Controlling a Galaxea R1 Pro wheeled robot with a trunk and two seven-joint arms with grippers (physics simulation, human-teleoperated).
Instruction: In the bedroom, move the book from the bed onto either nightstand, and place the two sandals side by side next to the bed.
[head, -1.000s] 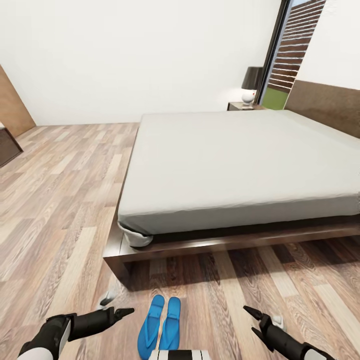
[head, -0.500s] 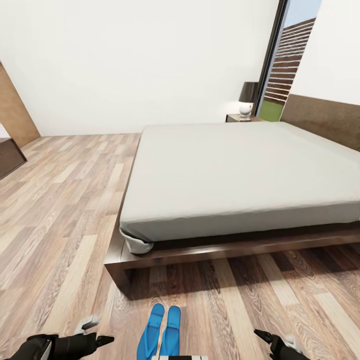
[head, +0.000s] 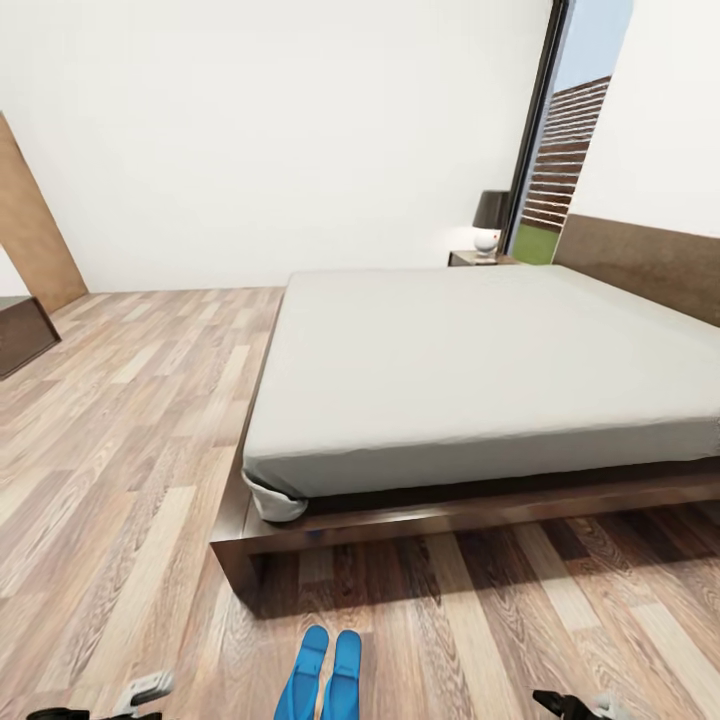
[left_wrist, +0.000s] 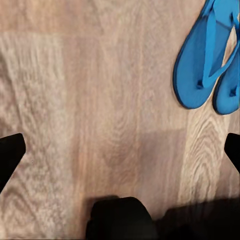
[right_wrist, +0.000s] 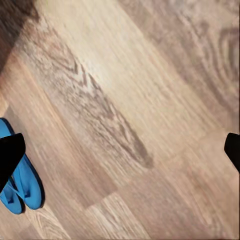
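we see the sandals (head: 322, 675) paired at bottom centre, near the bed (head: 480, 370); no book on its mattress. left tool (left_wrist: 120, 150) and right tool (right_wrist: 120, 150) spread wide, empty.

no readable text

no lettering, label, brand, number or sign can be read in any of the three views. the bed (head: 480, 370), the plank floor (head: 120, 480), the white wall (head: 270, 130) and the blue sandals (left_wrist: 210, 60) all show plain surfaces without print. the lamp (head: 489, 222) on the nightstand (head: 478, 259) is too small and far to show any marking.
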